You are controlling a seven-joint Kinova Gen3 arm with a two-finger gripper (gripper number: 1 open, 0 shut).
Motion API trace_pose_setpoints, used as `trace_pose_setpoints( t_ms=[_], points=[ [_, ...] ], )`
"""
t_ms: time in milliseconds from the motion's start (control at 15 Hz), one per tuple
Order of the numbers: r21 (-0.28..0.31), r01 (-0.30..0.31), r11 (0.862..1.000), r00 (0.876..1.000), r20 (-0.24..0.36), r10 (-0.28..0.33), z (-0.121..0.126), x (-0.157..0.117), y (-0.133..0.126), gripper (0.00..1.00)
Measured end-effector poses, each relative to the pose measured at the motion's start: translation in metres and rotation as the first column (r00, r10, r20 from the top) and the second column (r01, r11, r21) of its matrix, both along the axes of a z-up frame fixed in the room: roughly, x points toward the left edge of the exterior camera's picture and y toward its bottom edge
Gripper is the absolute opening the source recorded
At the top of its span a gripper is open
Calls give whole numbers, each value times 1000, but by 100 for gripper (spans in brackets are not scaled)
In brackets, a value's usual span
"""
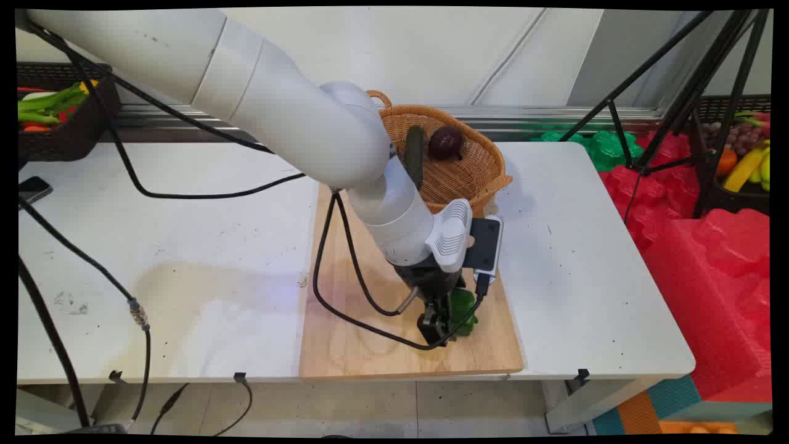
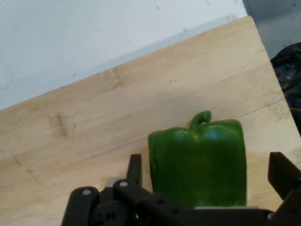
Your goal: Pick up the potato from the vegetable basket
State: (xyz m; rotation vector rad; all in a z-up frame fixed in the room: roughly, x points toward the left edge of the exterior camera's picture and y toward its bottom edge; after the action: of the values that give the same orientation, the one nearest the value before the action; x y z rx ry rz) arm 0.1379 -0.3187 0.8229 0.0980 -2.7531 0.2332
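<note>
A green bell pepper point(image 1: 465, 312) point(image 2: 200, 165) lies on a wooden cutting board point(image 1: 363, 351) point(image 2: 94, 127) near the table's front. My gripper point(image 1: 445, 325) point(image 2: 207, 176) is down at the board, open, with the pepper between its fingers. In the hand view the left finger point(image 2: 135, 168) stands close beside the pepper. The right finger point(image 2: 282, 173) stands a little apart from it. The pepper's stem points away from the hand.
On the back end of the board stands a wicker basket point(image 1: 487, 179) holding a dark green cucumber point(image 1: 414, 154) and a dark red round vegetable point(image 1: 446, 143). A black crate of vegetables point(image 1: 58, 117) and a phone point(image 1: 32, 189) are at the far left. Tripod legs point(image 1: 653, 92) and red foam point(image 1: 709, 259) stand beyond the table's right edge.
</note>
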Motion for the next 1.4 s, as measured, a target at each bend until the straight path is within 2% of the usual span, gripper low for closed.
trace_pose_setpoints(
  t_ms=[333, 533, 800, 1067, 1400],
  points=[
    [-8, -16, 1000, 999, -36, 16, 16, 5, 3, 100],
    [-17, -29, 999, 997, -65, 28, 34, 12, 5, 100],
    [-29, -70, 997, 990, -125, 65, 71, 27, 7, 100],
    [-40, -145, 989, 973, -187, 136, 108, 49, 8, 100],
    [-58, -297, 953, 927, -257, 273, 150, 85, 3, 100]
  ],
)
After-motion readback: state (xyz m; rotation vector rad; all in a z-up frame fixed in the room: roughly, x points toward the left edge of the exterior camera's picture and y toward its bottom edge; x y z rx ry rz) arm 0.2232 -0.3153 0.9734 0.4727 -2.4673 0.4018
